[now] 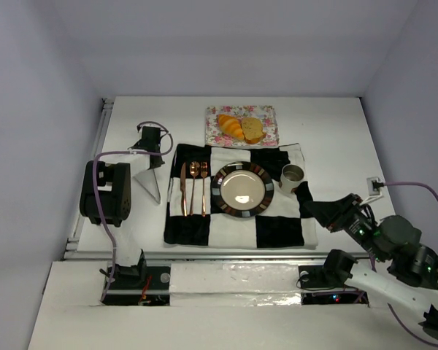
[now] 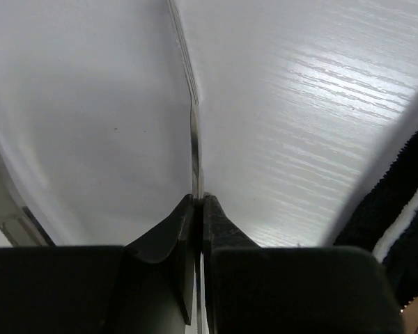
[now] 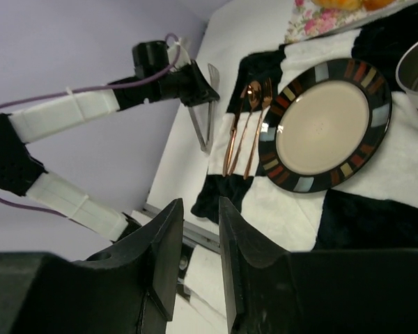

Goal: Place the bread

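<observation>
The bread lies on a floral tray (image 1: 266,120) at the back: an orange ridged croissant (image 1: 230,126) and, on its right, a brown-crusted slice (image 1: 252,130). The dark-rimmed plate (image 1: 243,189) in front of them has nothing on it. My left gripper (image 1: 155,162) hangs left of the checkered cloth (image 1: 277,230), shut on a thin silver utensil (image 2: 194,132) that looks like tongs (image 3: 203,122). My right gripper (image 3: 198,203) hovers over the cloth's near right corner (image 1: 312,210), jaws parted with nothing between them. In the right wrist view only the edge of the bread shows, at the top.
Three copper pieces of cutlery (image 1: 193,188) lie on the cloth left of the plate. A metal cup (image 1: 292,176) stands to the plate's right. White walls close in the table, and a metal rail (image 1: 204,255) runs along its near edge.
</observation>
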